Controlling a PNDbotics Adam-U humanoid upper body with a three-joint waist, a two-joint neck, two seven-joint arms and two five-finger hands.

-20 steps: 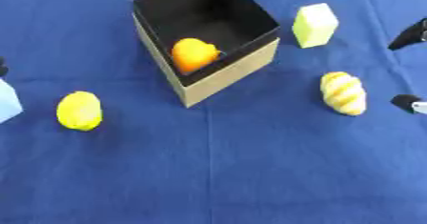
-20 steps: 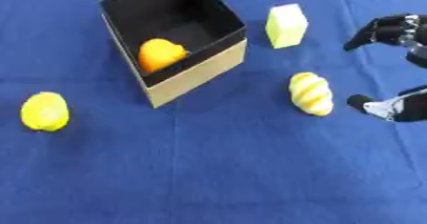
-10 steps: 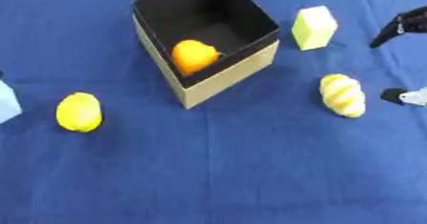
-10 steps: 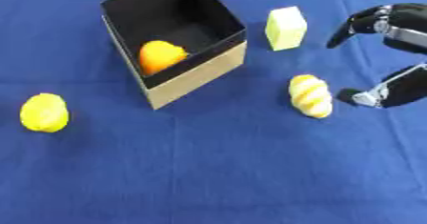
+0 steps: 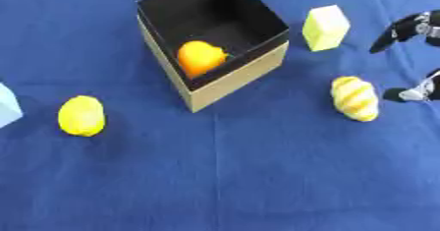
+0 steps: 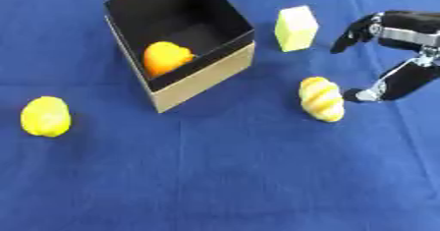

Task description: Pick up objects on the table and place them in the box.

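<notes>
Right eye view: right robot hand, fingers spread apart, beside striped bread.

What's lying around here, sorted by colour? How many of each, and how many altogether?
Orange: 1, a round fruit inside the box
Yellow: 2, a lemon-like fruit and a ridged bread-like piece
Pale yellow-green: 1, a block
Light blue: 1, a piece at the left edge
Total: 5 items, plus the box

Bright, even light, faint shadows; whole picture softly blurred.
</notes>
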